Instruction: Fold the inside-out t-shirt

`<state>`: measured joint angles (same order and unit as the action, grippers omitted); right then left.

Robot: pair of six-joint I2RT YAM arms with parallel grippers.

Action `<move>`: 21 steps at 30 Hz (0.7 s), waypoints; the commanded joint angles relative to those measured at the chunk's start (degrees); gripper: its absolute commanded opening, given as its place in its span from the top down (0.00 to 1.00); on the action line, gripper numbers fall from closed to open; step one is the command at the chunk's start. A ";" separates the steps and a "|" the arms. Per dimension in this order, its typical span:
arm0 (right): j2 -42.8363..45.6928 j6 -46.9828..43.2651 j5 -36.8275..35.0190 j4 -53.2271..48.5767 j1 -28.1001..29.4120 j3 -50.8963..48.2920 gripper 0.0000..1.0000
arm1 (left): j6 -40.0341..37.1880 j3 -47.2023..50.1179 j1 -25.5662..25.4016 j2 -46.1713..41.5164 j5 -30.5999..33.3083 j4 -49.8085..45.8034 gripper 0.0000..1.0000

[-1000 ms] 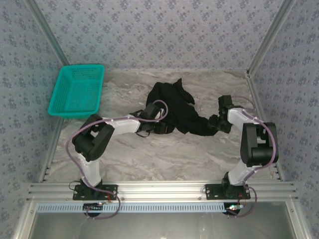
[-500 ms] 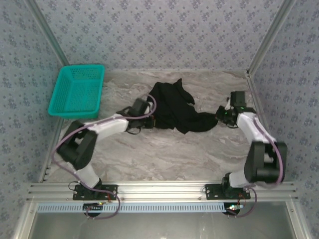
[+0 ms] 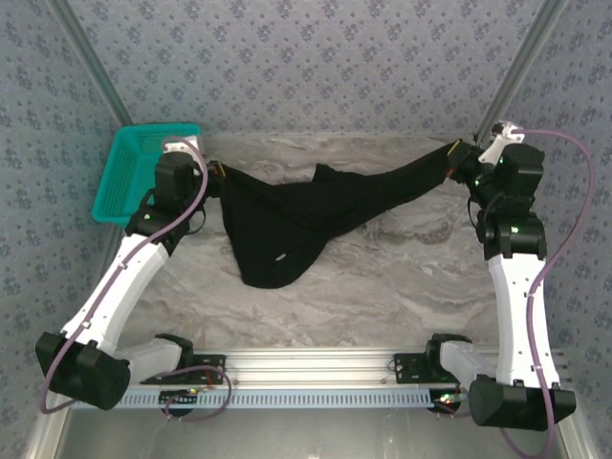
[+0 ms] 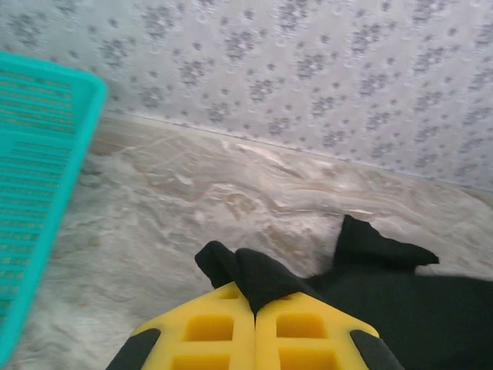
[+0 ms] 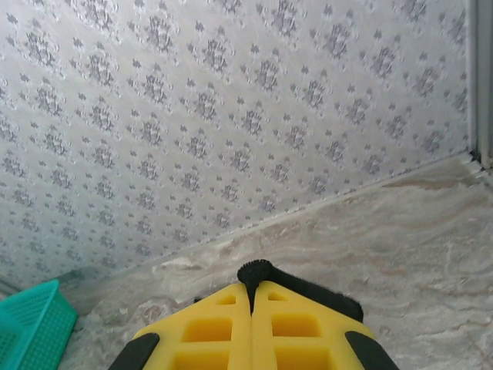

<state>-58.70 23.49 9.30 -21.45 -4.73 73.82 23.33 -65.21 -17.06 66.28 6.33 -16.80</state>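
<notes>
Top external shows you the inside-out t-shirt (image 3: 287, 229) strung between both arms, sagging black over the marble table (image 3: 382, 277). A small white mark on its low part is too small to read. Both arms stretch toward the far wall, with the left gripper (image 3: 212, 172) beside the teal basket (image 3: 129, 177) and the right gripper (image 3: 457, 158) near the back right corner. Your wrist views add the grip: each pair of yellow fingers (image 4: 208, 327) is pressed together, pinching a fold of black cloth.

A grey marbled table (image 3: 382, 277) carried one teal basket (image 3: 134, 186), which sat just left of the left gripper (image 3: 214, 172) and its jaws.
</notes>
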 commanded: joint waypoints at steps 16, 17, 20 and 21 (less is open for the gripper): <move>-12.16 -5.81 -9.06 -8.98 -1.13 13.33 1.00 | -0.97 -9.31 4.17 18.47 -5.28 0.24 1.00; -14.84 -6.12 -9.41 -9.43 -1.10 14.92 1.00 | -0.85 -10.11 3.89 19.11 -6.21 0.11 1.00; -23.64 -7.29 -10.28 -11.05 0.15 20.60 1.00 | -0.57 -11.03 2.69 17.89 -7.29 -0.77 1.00; -27.69 -7.84 -10.43 -12.47 0.90 23.28 0.99 | -0.41 -10.68 2.05 16.57 -7.20 -0.70 1.00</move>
<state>-80.09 18.04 0.95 -30.79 -5.10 91.85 22.15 -72.36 -13.63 87.53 1.91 -18.72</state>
